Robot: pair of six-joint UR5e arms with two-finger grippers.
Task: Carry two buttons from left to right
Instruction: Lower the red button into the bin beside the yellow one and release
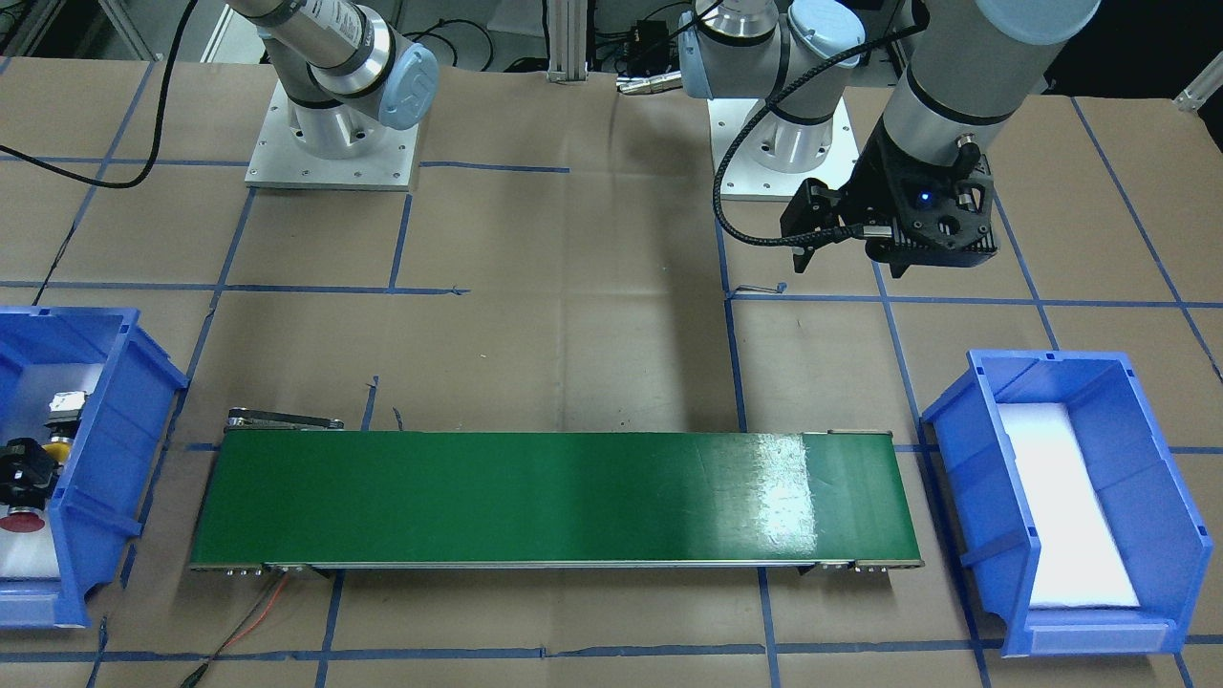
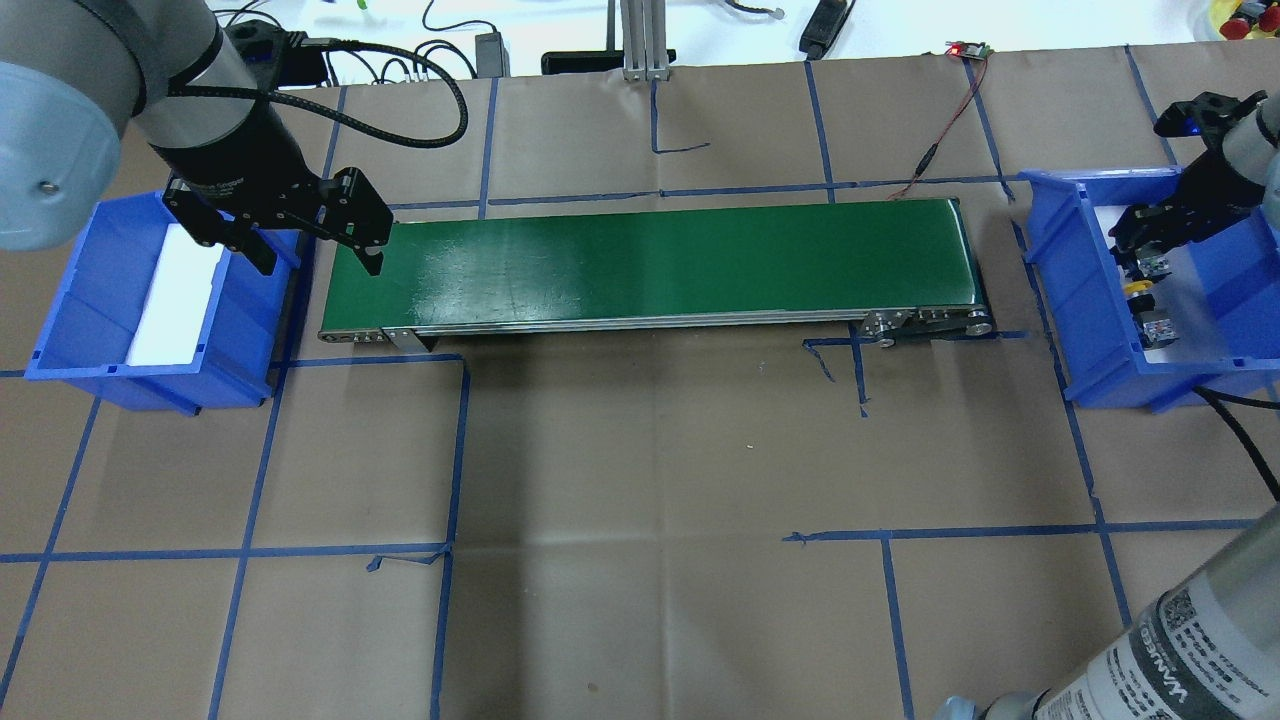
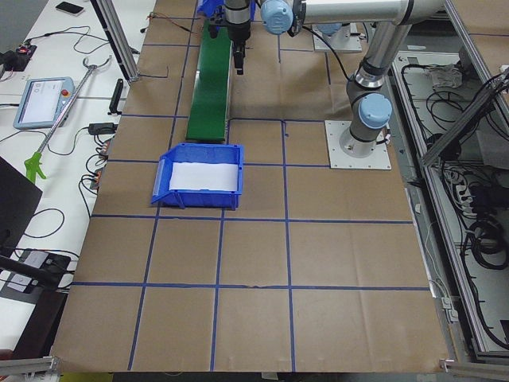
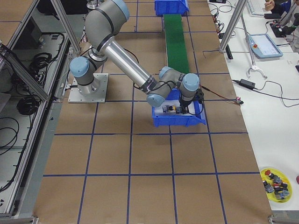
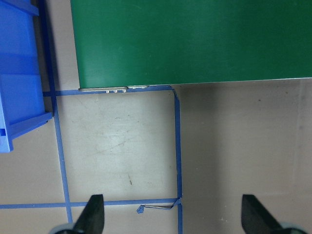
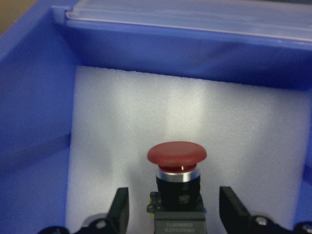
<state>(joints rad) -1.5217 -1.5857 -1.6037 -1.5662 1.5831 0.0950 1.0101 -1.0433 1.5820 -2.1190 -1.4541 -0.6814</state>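
The red-capped button (image 6: 177,156) lies on white foam in the blue bin (image 2: 1075,290) at the robot's right. My right gripper (image 6: 175,209) is down in that bin, open, its fingers (image 6: 122,209) on either side of the button's black collar with a gap on each side. The yellow-capped button (image 2: 1137,287) lies in the same bin just beside the gripper (image 2: 1145,240); it also shows in the front-facing view (image 1: 59,444), with the red one (image 1: 19,521) there too. My left gripper (image 2: 317,262) is open and empty, held above the table beside the left end of the conveyor.
A green conveyor belt (image 2: 660,260) runs between the two bins. The blue bin (image 2: 70,300) at the robot's left holds only a white foam liner. A yellow dish (image 4: 275,182) with spare buttons sits on the side bench.
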